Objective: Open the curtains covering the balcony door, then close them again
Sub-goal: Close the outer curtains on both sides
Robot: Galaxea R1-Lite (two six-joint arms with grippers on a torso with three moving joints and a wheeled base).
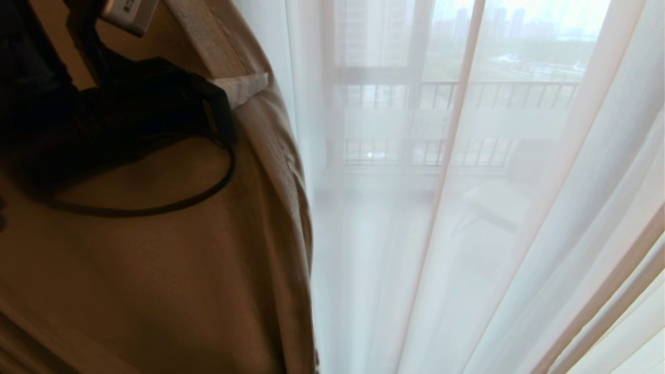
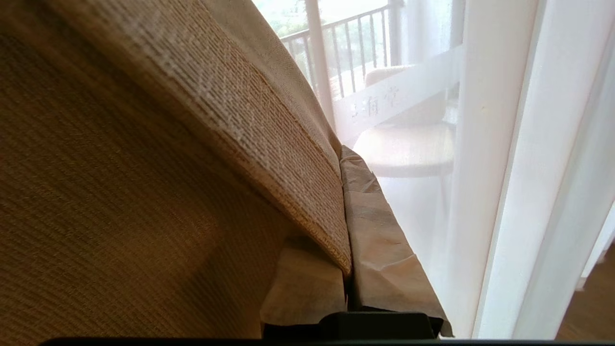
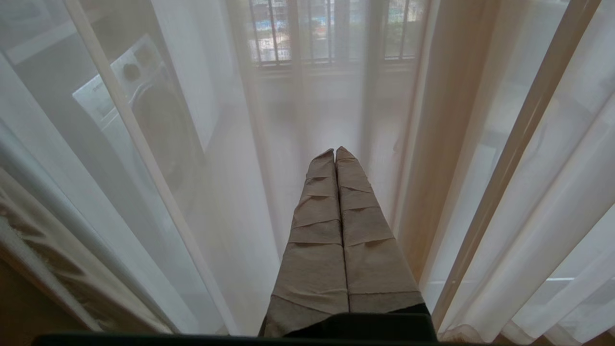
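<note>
- Head view, far left: the left gripper (image 1: 244, 88) is closed on the hem of the thick beige curtain (image 1: 156, 270), which fills the near left; its taped fingertips (image 2: 379, 230) pinch the woven edge from both sides.
- What could go wrong: only the edge fold is caught, so a quick sideways pull could, I judge, drag the cloth out of the pinch; the black cable (image 1: 156, 208) lying against the fabric might also snag a pleat.
- Centre to right: the sheer white curtain (image 1: 519, 208) hangs drawn over the balcony door (image 2: 399, 98), seen only through it, with its frosted band; a railing (image 1: 493, 93) lies far behind.
- Right wrist view: the right gripper (image 3: 335, 153) is closed and empty, just beside the sheer; it could brush and bunch it if the base turns.
- Containers: none in view.
</note>
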